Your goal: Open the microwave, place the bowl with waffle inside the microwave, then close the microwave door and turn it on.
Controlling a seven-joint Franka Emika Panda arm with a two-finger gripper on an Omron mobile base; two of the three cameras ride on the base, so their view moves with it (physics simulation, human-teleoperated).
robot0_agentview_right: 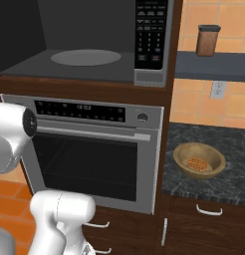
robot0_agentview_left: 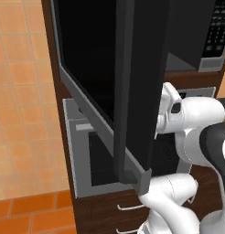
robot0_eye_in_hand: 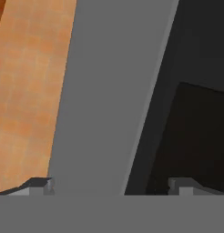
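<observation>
The microwave stands open above the oven, showing its dark cavity with a round turntable and the black keypad at the right. The microwave door is swung far out to the left, a black glass panel with a grey lower rim. In the hand view my gripper is open, its fingertips spread wide, with the door's grey edge close in front between them and nothing held. The tan bowl sits on the dark counter at the right, and the waffle lies in it.
A steel oven with a horizontal bar handle sits below the microwave, with wooden drawers lower down. A brown jar stands on the shelf above the speckled counter. My white arm is just right of the open door. Orange tile covers the floor and wall.
</observation>
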